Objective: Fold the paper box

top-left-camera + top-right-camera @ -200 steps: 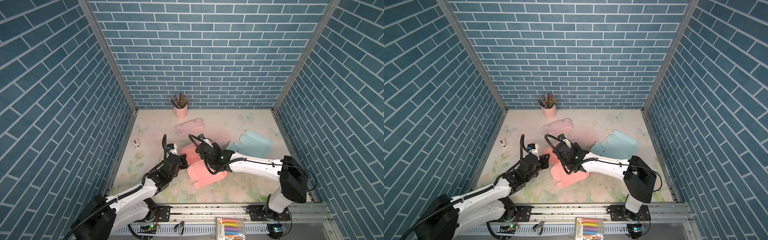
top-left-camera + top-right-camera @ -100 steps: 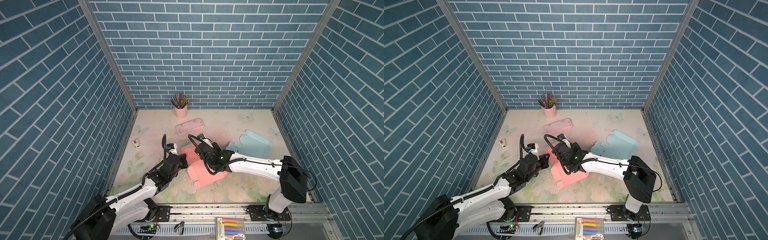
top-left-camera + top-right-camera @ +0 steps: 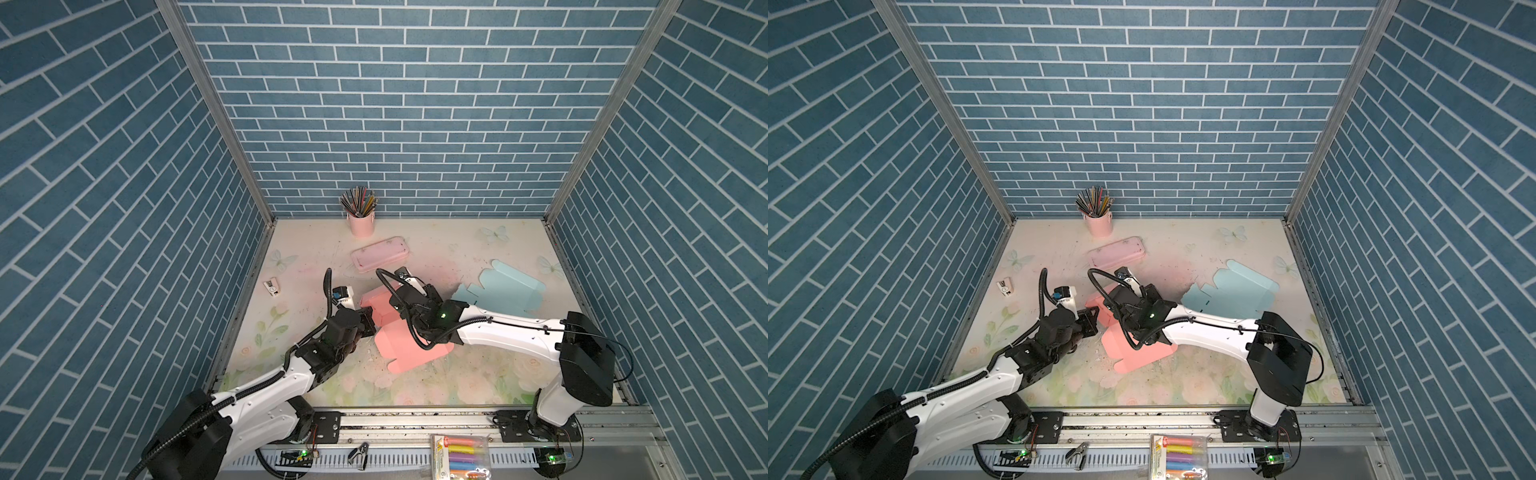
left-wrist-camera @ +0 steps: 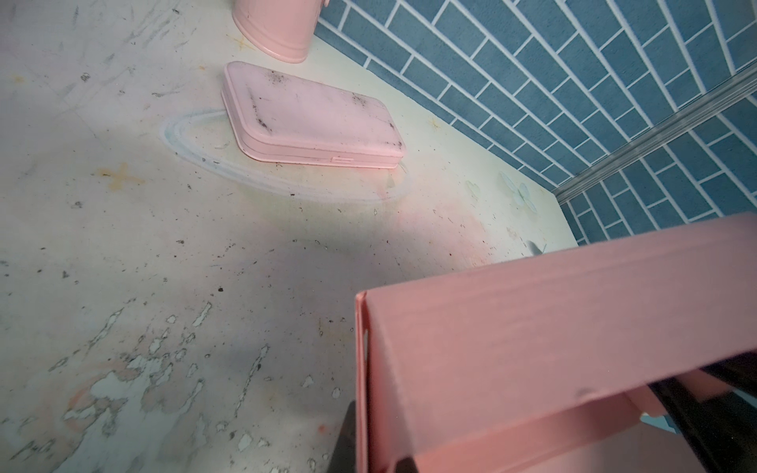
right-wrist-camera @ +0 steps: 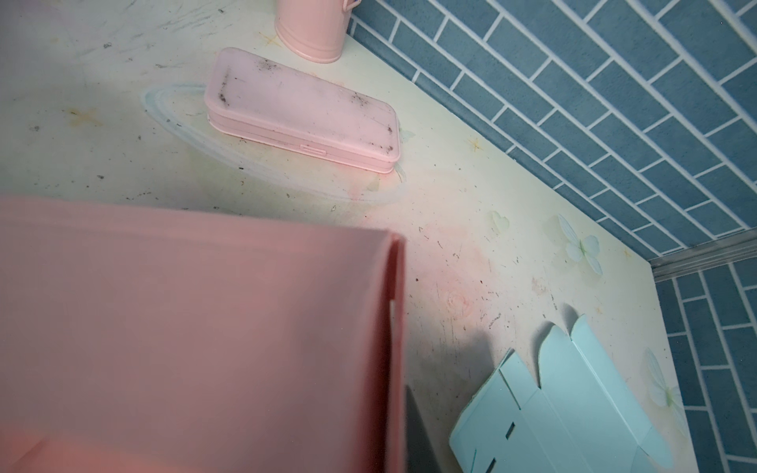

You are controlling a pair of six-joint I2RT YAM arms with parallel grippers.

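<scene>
- Right, the pink paper box (image 3: 399,347) (image 3: 1133,349) sat on the desk (image 3: 478,374) on the robot's side of the pencil case (image 3: 380,254) (image 3: 1117,252), near it but not touching.
- It was only half built. Its walls stood up at the end nearest the pencil case, and a broad flap lay flat on the desk at the end farthest from it.
- The left end effector (image 3: 368,322) (image 3: 1090,322) was at the box's side, further from the pencil case than the standing end. Its jaws were together, pinched on the thin edge of a side wall.
- Up close in the left wrist view, that pink wall (image 4: 532,348) filled the lower corner, with the pencil case (image 4: 311,118) beyond it on the scuffed desk.
- The right end effector (image 3: 401,301) (image 3: 1119,301) came in over the box's opposite wall, nearer the pencil case than the left one. Its jaws were together too, nipped on the paper.
- The right wrist view showed a tall pink panel (image 5: 205,327) right against the lens and the pencil case (image 5: 303,110) past it.
- A pencil cup (image 3: 361,222) stood just behind the pencil case, against the brick wall.
- A flat blue box blank (image 3: 503,291) (image 5: 573,409) lay well off to the pencil case's side, beyond the right arm.
</scene>
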